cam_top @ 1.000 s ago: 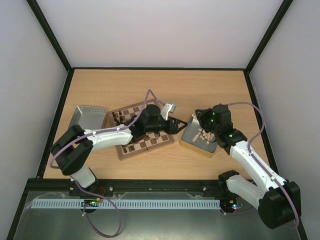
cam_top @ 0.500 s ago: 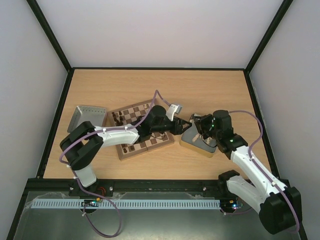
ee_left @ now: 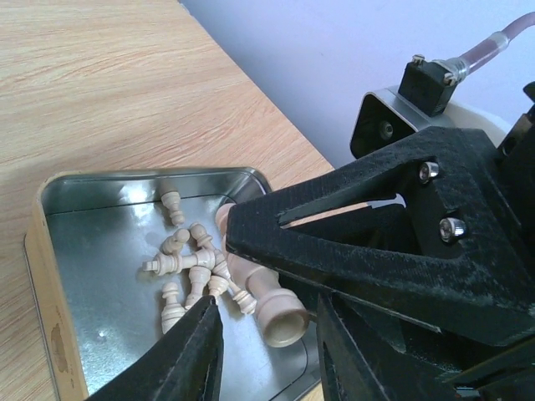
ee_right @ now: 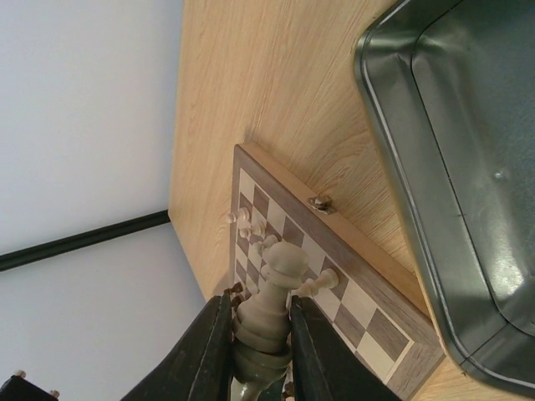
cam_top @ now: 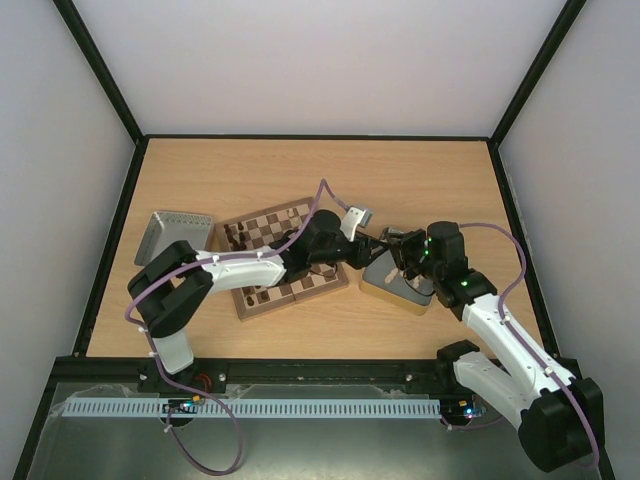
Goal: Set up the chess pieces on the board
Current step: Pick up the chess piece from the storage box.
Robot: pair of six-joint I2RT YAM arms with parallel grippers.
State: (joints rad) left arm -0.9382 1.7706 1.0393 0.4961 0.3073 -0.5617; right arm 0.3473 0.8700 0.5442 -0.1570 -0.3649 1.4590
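Moved: your left gripper [cam_top: 372, 245] has come right, off the board [cam_top: 268, 228] to the edge of the right-hand tin [cam_top: 388, 292]. Your right gripper [cam_top: 402, 252] has edged left, over that tin's back-left part.
Top view: you see dark chessmen [cam_top: 236, 236] standing along the board's left edge and a few more near its front edge. Many squares show bare. A second tin [cam_top: 178, 235] lies just left of the board.
Left wrist: your jaws are partly spread and straddle a large pale piece [ee_left: 269, 302] held above the right-hand tin by your right gripper, with a gap on each side. Smaller pale chessmen [ee_left: 188, 263] lie heaped below it.
Right wrist: your fingers pinch a tall pale piece [ee_right: 272, 288], and the board lies beyond it. A few pale pieces [ee_right: 242, 219] already stand there.
Progress: you look to be partway at most. Some men of each colour are placed, one is in hand, and a heap waits in the tin.
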